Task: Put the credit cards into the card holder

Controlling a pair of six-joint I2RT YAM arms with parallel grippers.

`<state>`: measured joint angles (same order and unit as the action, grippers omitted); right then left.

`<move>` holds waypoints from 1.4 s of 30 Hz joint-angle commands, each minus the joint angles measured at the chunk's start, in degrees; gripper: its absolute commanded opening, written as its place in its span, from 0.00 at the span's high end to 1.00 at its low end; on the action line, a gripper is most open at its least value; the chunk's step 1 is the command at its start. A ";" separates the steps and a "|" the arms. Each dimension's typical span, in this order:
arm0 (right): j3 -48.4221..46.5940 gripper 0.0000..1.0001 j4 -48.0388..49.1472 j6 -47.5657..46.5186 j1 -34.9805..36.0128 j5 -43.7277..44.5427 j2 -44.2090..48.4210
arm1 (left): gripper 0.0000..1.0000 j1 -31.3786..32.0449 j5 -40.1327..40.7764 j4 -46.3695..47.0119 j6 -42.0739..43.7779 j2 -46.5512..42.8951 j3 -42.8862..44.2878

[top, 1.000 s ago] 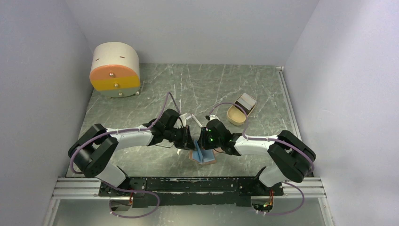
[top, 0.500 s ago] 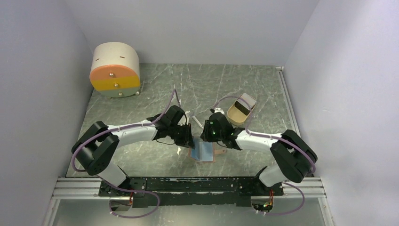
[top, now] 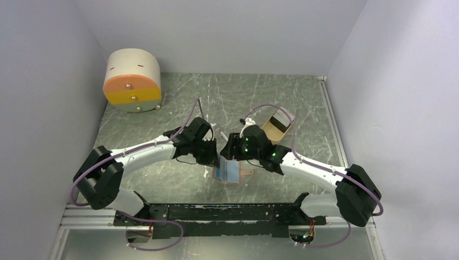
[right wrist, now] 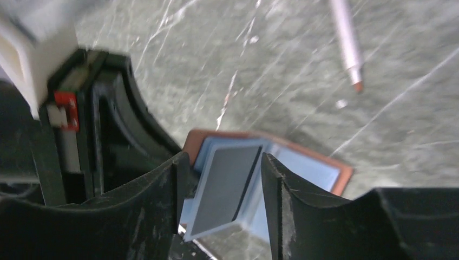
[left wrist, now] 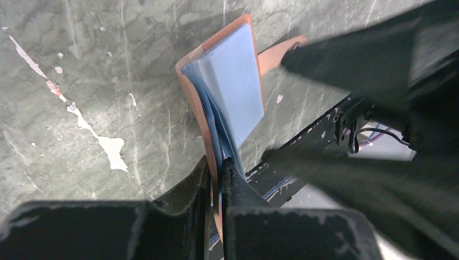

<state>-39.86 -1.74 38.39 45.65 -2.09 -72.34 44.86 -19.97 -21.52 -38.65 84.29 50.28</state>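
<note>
Left gripper [left wrist: 216,165] is clenched on the orange edge of the holder [left wrist: 230,81]. Right gripper [right wrist: 223,162] is released, its jaws spread over a dark card [right wrist: 224,187] in the holder's blue sleeve just below. A scratched grey-green table [top: 216,97] lies beneath, with pale lilac walls [top: 216,32] around and a pen [right wrist: 346,43] beyond.

credit card [right wrist: 224,187] in card holder [right wrist: 308,169], pen [right wrist: 346,43] behind

Round cream, orange and yellow drawer box [top: 132,81] far left on green marbled table [top: 227,95]; white pen [right wrist: 346,43] mid-table.
</note>
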 commanded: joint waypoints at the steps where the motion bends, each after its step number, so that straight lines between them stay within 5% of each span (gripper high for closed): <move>1: 2.89 0.42 3.39 5.87 4.41 -1.59 0.63 | 0.91 0.63 2.79 -4.10 1.62 -0.65 3.32; 8: 1.40 0.41 -0.17 6.38 9.03 4.72 -2.27 | 0.91 0.74 3.10 -4.44 1.59 -0.15 3.91; 19: 0.31 0.54 -9.26 3.87 9.20 13.66 -1.69 | 0.91 0.67 2.26 -2.33 1.18 -2.37 1.53; 25: -1.99 0.48 -17.42 0.93 8.58 21.07 1.38 | 0.91 0.58 0.63 0.71 1.54 -1.79 -1.10; 33: -6.90 0.38 -20.31 -13.97 -1.98 23.35 4.52 | 0.89 -0.54 -8.80 13.90 0.07 -1.99 -8.41; 42: -13.85 0.25 -17.24 -32.57 -17.00 32.56 -3.45 | 0.81 -2.00 -12.54 17.60 0.18 -1.76 -11.47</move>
<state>-51.27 -20.86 17.04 33.34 24.12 -72.03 43.57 -28.42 -8.51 -38.37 83.35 39.46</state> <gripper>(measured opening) 0.748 0.173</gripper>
